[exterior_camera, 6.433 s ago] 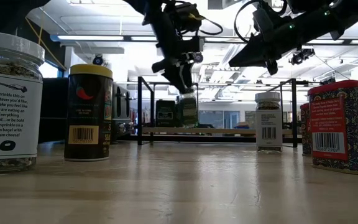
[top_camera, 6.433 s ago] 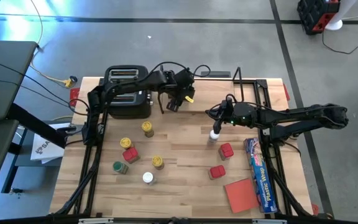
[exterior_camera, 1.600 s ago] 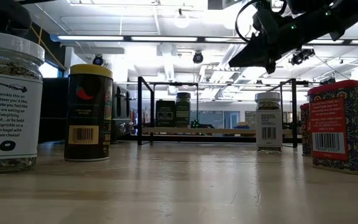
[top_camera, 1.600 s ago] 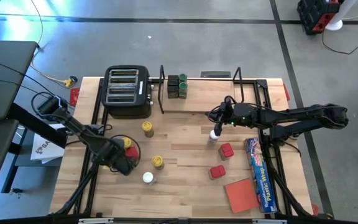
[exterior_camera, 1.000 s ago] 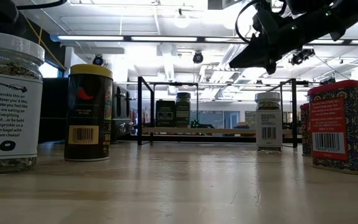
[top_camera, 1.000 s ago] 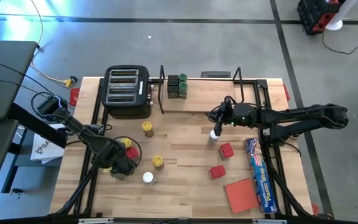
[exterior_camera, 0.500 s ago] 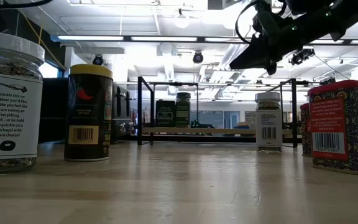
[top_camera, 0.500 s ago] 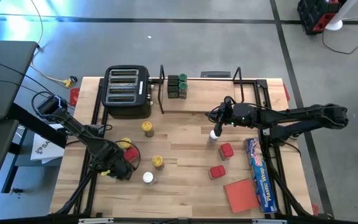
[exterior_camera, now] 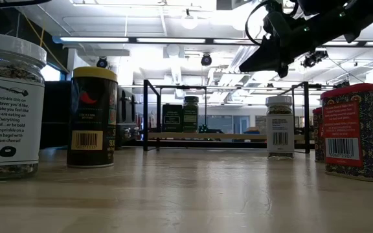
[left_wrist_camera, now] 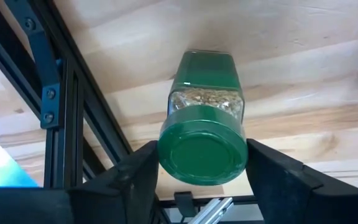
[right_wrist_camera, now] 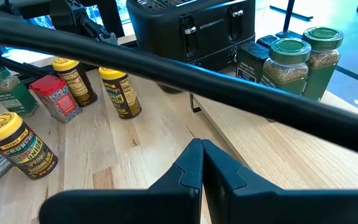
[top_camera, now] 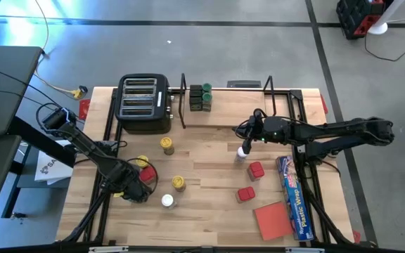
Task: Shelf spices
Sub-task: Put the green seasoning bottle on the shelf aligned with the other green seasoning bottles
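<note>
My left gripper (top_camera: 133,190) is down over a green-lidded square spice jar (left_wrist_camera: 204,93) near the table's left near part and is part open around it. My right gripper (right_wrist_camera: 199,163) is shut and hovers above a white-lidded jar (top_camera: 242,151), touching nothing. The shelf (top_camera: 239,116), black rods on a wooden board, stands at the far edge. At its left end stand dark square jars and green-lidded jars (top_camera: 201,98). Yellow-lidded jars (top_camera: 167,145), red tins (top_camera: 256,169) and another white-lidded jar (top_camera: 166,201) stand on the table. My left gripper has the jar's green lid (left_wrist_camera: 166,152) between its two parted fingers (left_wrist_camera: 143,168), one on each side of the lid. It comes from above, pointing down. The jar stands upright with its base on the table.
A black toaster (top_camera: 145,104) sits left of the shelf. A long blue wrap box (top_camera: 294,197) and a flat red pad (top_camera: 273,219) lie at the table's right near part. A red tin (top_camera: 148,174) and a yellow-lidded jar (top_camera: 142,162) stand close beside my left gripper.
My left gripper has moved from the shelf to over the green-lidded jar near the table's near edge and settled there. The jars on the table stand where they were.
</note>
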### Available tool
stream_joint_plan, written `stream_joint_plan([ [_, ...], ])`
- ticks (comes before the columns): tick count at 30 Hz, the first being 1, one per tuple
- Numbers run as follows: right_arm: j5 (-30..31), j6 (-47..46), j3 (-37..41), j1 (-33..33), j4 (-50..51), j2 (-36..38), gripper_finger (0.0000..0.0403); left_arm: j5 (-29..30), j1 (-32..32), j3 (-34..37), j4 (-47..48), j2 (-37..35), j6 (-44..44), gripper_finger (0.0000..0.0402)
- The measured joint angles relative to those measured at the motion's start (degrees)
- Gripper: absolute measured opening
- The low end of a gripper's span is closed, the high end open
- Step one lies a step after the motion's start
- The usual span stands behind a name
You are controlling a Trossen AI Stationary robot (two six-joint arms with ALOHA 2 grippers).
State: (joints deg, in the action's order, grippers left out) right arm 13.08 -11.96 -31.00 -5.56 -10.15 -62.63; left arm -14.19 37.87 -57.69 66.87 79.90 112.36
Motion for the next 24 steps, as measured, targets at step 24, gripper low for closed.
stream_joint_plan([
  [24,0.00,-0.20,0.00,0.00,-0.04,0.00,0.0000,2.32,-6.08,-8.55,11.22,0.02,-18.55,0.0200],
])
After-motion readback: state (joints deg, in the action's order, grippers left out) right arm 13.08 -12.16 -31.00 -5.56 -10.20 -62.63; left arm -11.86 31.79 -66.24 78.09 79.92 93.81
